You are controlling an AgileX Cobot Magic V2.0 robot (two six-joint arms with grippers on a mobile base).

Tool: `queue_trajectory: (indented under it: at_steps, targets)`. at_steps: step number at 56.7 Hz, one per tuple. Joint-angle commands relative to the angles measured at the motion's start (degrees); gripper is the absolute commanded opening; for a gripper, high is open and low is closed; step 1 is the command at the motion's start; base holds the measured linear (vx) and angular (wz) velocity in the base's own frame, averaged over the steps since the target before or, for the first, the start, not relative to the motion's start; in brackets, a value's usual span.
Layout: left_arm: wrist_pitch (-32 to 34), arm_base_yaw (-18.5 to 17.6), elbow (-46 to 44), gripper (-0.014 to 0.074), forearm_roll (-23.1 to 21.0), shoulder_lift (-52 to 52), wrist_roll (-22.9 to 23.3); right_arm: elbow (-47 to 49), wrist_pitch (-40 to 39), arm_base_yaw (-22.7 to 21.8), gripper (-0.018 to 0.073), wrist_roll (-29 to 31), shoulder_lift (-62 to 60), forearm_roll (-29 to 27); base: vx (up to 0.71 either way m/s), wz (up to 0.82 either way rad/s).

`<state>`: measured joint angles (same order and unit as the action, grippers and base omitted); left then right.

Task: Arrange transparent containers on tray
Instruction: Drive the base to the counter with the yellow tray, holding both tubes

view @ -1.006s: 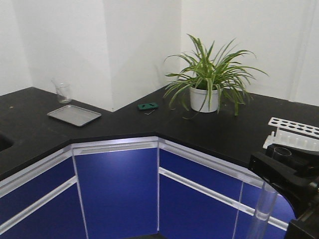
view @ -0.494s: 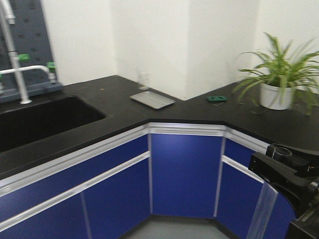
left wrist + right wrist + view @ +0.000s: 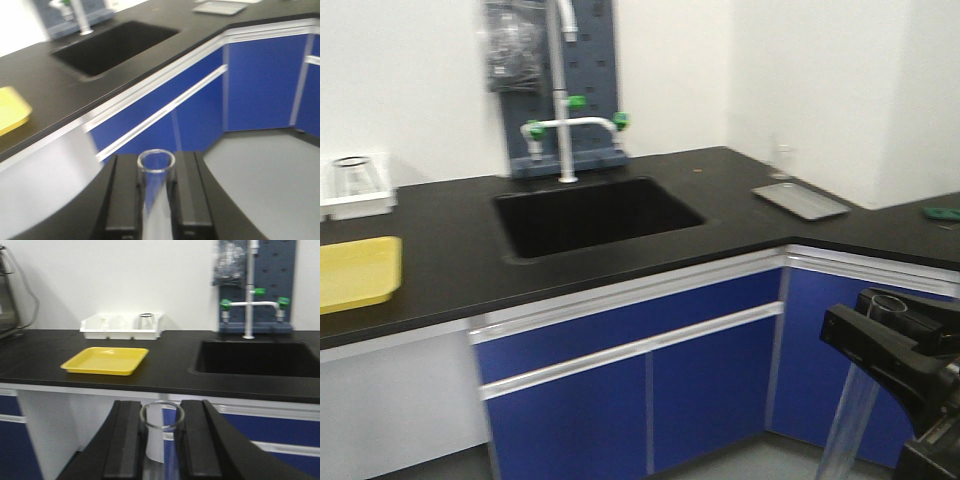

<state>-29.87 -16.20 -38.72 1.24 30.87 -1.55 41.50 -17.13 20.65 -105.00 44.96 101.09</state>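
Note:
Each wrist view shows a tall clear glass tube held upright between black fingers. My left gripper [image 3: 156, 162] is shut on one tube [image 3: 155, 195], with blue cabinet doors behind it. My right gripper [image 3: 161, 412] is shut on another tube [image 3: 161, 450]; in the front view it is at the lower right [image 3: 882, 318], the tube [image 3: 848, 420] hanging below it. The yellow tray [image 3: 106, 360] lies empty on the black counter, at the far left in the front view [image 3: 355, 272] and in the left wrist view [image 3: 10, 111]. Both grippers are off the counter, in front of the cabinets.
A white bin [image 3: 122, 326] holding a clear beaker [image 3: 146, 321] stands behind the tray. A black sink [image 3: 595, 215] with a tall faucet [image 3: 560, 90] is mid-counter. A grey metal tray [image 3: 800, 200] and a small glass [image 3: 782, 160] sit near the corner.
The front view has swung left: the plant and the corner slid out to the right, and the sink and then the yellow tray came in. The gripper keeps its hold on the tube.

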Motion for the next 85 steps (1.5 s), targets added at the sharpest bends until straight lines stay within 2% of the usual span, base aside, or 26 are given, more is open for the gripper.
queue_trajectory:
  at_steps: [1,38,64,85]
  targets:
    - [5.0,-0.3,-2.1,-0.0001,-0.3,0.2,0.0,1.7,1.3,0.0,-0.0011,0.2,-0.5,1.7,-0.06,0.68]
    - [5.0,-0.3,-2.1,0.0001,-0.3,0.2,0.0,1.7,1.3,0.0,-0.0011,0.2,-0.5,1.7,0.06,0.69]
    - [5.0,-0.3,-2.1,0.0002,-0.3,0.2,0.0,1.7,1.3,0.0,-0.0011,0.2,-0.5,1.7,0.25,0.28]
    - [5.0,-0.3,-2.1,0.0002,-0.3,0.2,0.0,1.7,1.3,0.0,-0.0011,0.2,-0.5,1.7,0.37,0.03]
